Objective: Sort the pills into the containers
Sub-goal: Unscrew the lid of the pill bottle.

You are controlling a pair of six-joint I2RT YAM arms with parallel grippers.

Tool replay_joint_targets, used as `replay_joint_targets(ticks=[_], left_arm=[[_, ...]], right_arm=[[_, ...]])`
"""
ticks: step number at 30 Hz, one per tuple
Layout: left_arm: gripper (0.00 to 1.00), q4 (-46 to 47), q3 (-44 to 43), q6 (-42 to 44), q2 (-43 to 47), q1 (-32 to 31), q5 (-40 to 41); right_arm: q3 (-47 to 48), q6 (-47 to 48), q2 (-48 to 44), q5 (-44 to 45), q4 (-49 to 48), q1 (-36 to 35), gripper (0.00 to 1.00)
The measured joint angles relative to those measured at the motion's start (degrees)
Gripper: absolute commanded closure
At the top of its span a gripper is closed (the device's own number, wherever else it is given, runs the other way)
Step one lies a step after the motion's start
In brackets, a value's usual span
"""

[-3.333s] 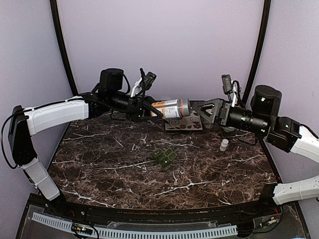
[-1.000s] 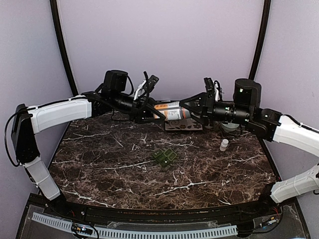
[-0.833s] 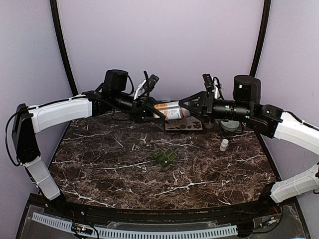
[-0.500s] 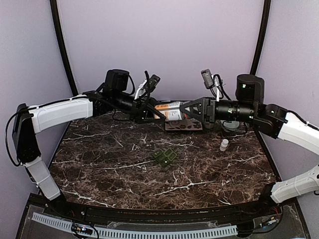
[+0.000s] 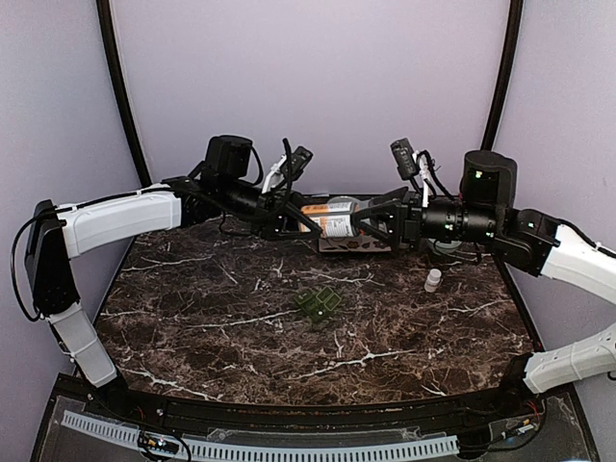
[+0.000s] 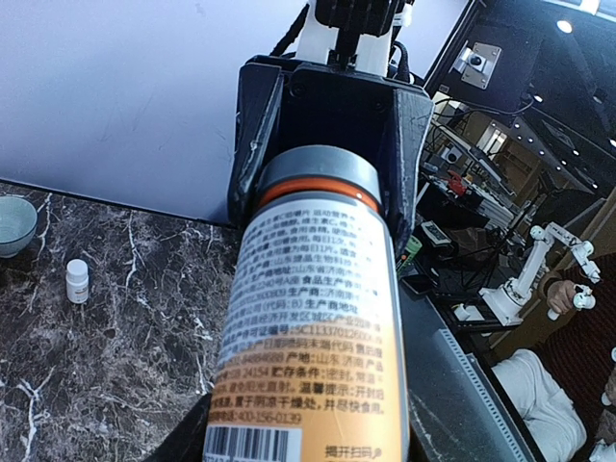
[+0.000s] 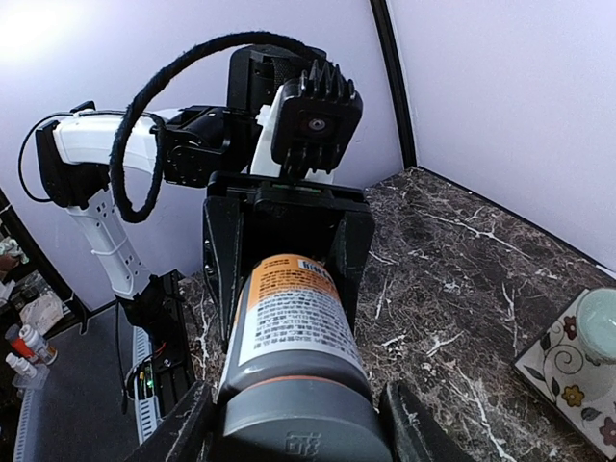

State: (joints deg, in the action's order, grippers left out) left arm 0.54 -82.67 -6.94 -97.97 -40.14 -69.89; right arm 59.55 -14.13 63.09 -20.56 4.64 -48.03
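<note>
Dark brown marble counter (image 5: 192,318) with white veining; purple walls behind.

Two white-and-black arms, one from each side, meeting above the back of the counter.

Left gripper (image 5: 304,219): clamped on the base end of an orange-and-white labelled bottle (image 5: 329,216) with printed text and a barcode. Holds it lying roughly level, clear of the counter. In left wrist view the bottle (image 6: 318,318) fills the frame, base nearest the lens.

Right gripper (image 5: 364,218): closed on the bottle's grey cap (image 7: 294,423) from the opposite end. In right wrist view, one of the fingers (image 7: 188,428) pressed against each side of the cap, orange label stretching away toward the left gripper (image 7: 279,241). In left wrist view, black body of the right gripper (image 6: 327,115) framing the cap (image 6: 322,171).

Flat brownish patterned mat (image 5: 351,241) at the back of the counter, farther back than the held bottle.

Pale green bowl (image 6: 14,223) at the left edge of left wrist view, standing on the counter near the back wall.

Small dark-green plastic pill organiser (image 5: 319,304), a short strip of square compartments, lying mid-counter, in front of the mat and well apart from both grippers. Lid state: cannot tell at this size.

Small white bottle (image 5: 433,280) upright on the counter, right of the organiser, below the right arm; also seen near the bowl in left wrist view (image 6: 77,280).
</note>
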Motion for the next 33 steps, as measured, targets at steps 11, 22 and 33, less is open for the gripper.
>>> replay_joint_targets(ticks=[11, 22, 33], left_arm=[[1.00, 0.1, 0.1, -1.0, 0.0, -0.1, -0.3], [1.00, 0.7, 0.6, -1.9, 0.0, 0.8, -1.7], [1.00, 1.6, 3.5, -1.2, 0.7, 0.8, -0.3]], right_arm=[[-1.3, 1.7, -0.7, 0.0, -1.3, 0.0, 0.58], [-6.0, -0.5, -3.7, 1.4, -6.8, 1.2, 0.56], [-7.1, -3.7, -4.6, 3.9, -9.7, 2.0, 0.56]])
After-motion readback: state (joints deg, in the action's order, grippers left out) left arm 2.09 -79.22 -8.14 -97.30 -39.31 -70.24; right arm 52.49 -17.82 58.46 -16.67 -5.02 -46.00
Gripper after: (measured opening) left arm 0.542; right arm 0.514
